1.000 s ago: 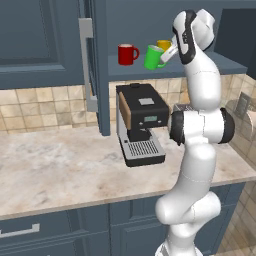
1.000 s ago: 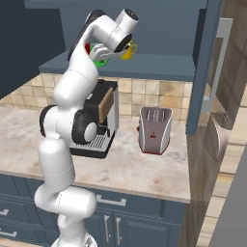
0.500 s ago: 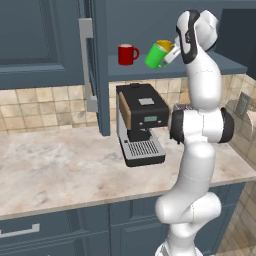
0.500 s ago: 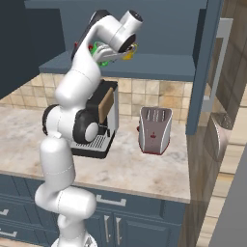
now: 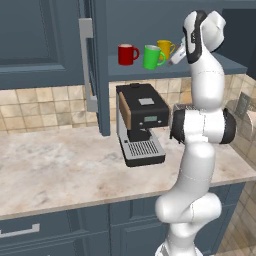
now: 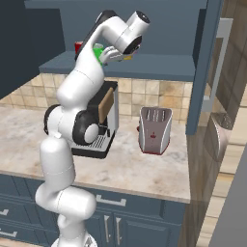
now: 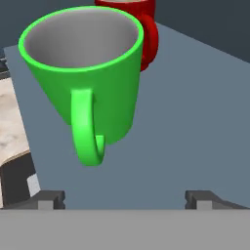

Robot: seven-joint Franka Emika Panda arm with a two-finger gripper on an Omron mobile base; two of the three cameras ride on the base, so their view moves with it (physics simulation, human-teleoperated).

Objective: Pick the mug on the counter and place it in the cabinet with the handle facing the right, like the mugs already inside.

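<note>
The mug (image 7: 85, 73) is bright green, grey inside; red mug (image 5: 127, 54), yellow mug (image 5: 165, 48), beige marbled counter (image 5: 60, 170), perhaps veined.

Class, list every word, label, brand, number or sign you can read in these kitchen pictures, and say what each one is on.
None can be read.
Coffee machine: a small pale panel on its front, too small and blurred to read.
Toaster: a tiny red mark on its front, no letters to be made out.
Green mug, red mug, yellow mug: plain, no print.
</note>
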